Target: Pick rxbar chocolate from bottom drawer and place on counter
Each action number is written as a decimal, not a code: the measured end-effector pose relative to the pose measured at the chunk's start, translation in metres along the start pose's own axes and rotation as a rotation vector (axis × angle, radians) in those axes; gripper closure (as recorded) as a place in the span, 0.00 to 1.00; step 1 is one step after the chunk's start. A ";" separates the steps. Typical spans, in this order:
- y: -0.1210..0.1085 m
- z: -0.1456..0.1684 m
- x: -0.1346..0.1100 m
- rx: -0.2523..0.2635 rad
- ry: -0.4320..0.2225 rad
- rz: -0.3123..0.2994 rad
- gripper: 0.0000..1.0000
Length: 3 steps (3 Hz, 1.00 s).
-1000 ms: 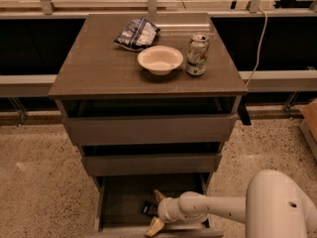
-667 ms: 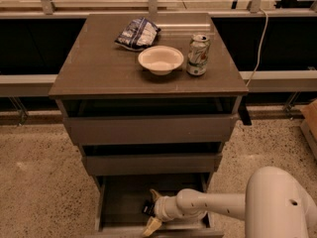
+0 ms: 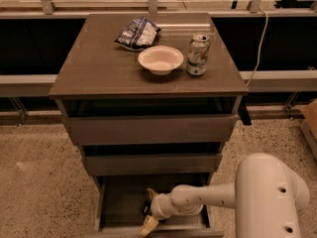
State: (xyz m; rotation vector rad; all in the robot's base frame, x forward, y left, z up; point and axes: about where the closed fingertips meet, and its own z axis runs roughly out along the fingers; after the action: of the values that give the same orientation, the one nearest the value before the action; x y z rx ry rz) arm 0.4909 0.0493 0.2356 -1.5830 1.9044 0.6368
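Down in the bottom drawer [image 3: 124,202], which stands pulled open below the two narrower drawers, we make out a small dark shape that we take for the rxbar chocolate [image 3: 146,208], lying on the drawer floor near the front. Right at it sits the pincer [image 3: 149,213], reaching in from the right on the white arm [image 3: 198,200]. The pincer is open, and does not have hold of the bar. Above, the worktop [image 3: 94,68] carries a chip bag [image 3: 138,32], a white bowl [image 3: 160,59] and a can [image 3: 198,54] toward its back and right, with room at the front and left. By our reckoning the task is in its early part: the drawer is open and the pincer is at the bar, but the bar is not yet lifted out. We judge that a sure grasp, the lift clear of the drawer and the setting down on the worktop are all left to do.
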 end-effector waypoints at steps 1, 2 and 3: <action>-0.014 -0.002 0.013 0.047 0.026 0.003 0.18; -0.027 -0.002 0.031 0.088 0.015 0.001 0.33; -0.040 0.001 0.058 0.125 -0.003 0.010 0.32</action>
State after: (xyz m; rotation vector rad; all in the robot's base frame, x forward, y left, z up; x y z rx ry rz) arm 0.5228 0.0012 0.1950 -1.4942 1.9129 0.5129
